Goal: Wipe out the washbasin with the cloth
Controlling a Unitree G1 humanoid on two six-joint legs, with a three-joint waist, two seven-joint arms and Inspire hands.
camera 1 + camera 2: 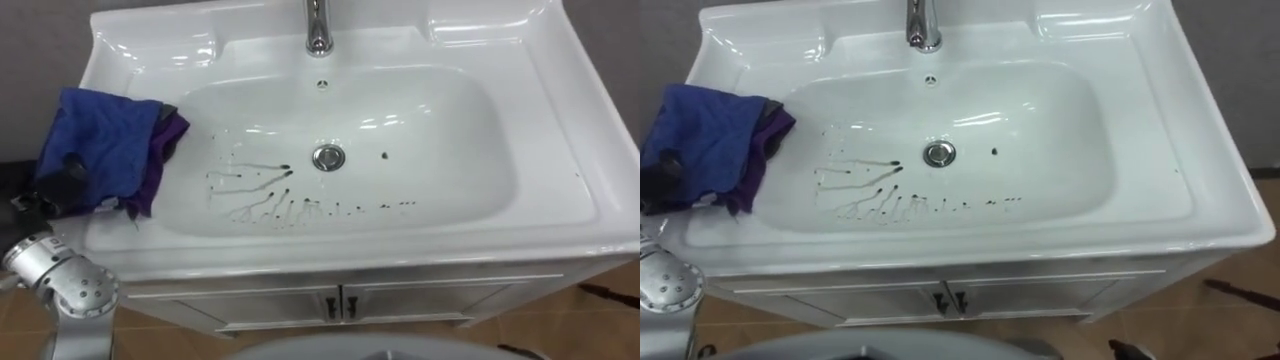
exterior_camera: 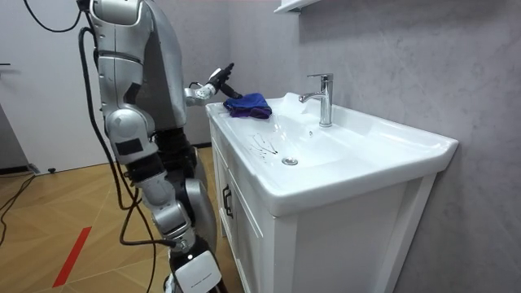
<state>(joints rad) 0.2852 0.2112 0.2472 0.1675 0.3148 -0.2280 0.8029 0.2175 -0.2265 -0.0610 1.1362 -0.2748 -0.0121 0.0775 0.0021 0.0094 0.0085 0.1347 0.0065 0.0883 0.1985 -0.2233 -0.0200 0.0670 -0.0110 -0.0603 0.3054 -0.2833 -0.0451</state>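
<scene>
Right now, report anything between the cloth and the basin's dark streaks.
Nothing visible. The blue cloth sits on the basin rim by the left hand; only bare white surface separates it from the dark streaks.

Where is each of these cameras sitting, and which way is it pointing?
Left eye view: on the robot's head, looking down into the basin; its left hand shows at the blue cloth, forearm below.
Right eye view: just beside that eye, same downward look; the same forearm at lower left.
Room view: standing off in the room, looking along the basin from its right end; the robot stands before it.
All share the tap, cloth and dark streaks.
</scene>
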